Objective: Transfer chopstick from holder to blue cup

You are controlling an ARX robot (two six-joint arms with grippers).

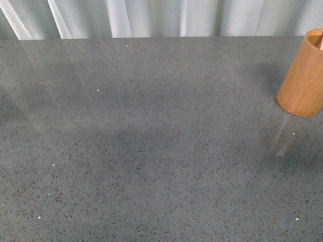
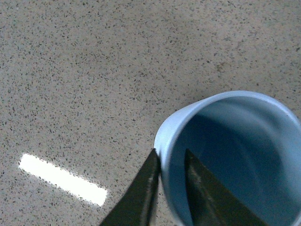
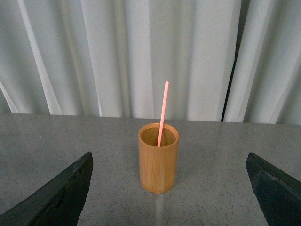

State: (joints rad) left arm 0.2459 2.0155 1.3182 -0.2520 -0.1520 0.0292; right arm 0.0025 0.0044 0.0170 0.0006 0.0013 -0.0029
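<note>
Pale pink and very thin, the chopstick (image 3: 162, 113) leans in the holder (image 3: 158, 165), a long stretch of it clear above the rim; it is probably light, stiff and smooth, apt to slip or pivot in a loose pinch, so the bare shaft above the rim looks the place to take it, squarely; the right fingers (image 3: 66, 188) are spread wide, facing the holder and not touching it; the left fingers (image 2: 141, 197) straddle the wall of the blue cup (image 2: 197, 101), still closing on it, far across the worktop (image 1: 153, 156).
</note>
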